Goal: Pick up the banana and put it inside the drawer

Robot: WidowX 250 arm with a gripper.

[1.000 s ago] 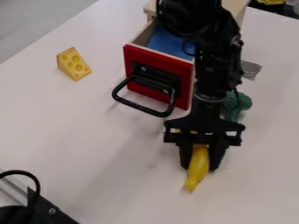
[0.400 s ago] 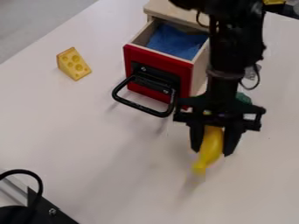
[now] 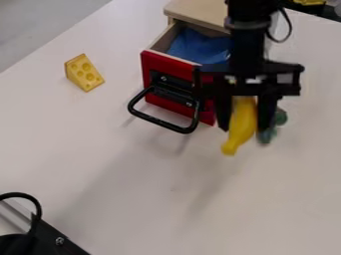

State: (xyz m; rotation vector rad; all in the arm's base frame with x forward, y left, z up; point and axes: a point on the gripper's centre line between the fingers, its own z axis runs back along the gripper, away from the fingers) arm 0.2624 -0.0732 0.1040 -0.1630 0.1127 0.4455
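Observation:
The gripper (image 3: pixel 245 124) hangs in the air right of the drawer's front and is shut on the yellow banana (image 3: pixel 242 123), with a finger on either side of it. The banana points downward, its lower tip tilted a little to the left, clear of the table. The drawer (image 3: pixel 178 76) has a red front with a black handle and stands pulled out from its light wooden cabinet (image 3: pixel 198 13). Inside the drawer lies a blue cloth (image 3: pixel 194 46). The gripper and arm cover the drawer's right side.
A yellow cheese wedge (image 3: pixel 85 73) lies on the white table (image 3: pixel 120 149) left of the drawer. Behind the gripper's right finger is a green toy (image 3: pixel 267 133), partly hidden. Black hardware (image 3: pixel 50 237) with a cable occupies the lower left corner.
The gripper has lifted the banana off the table, first up and rightward, then farther toward the top of the view. The drawer and cheese have stayed still.

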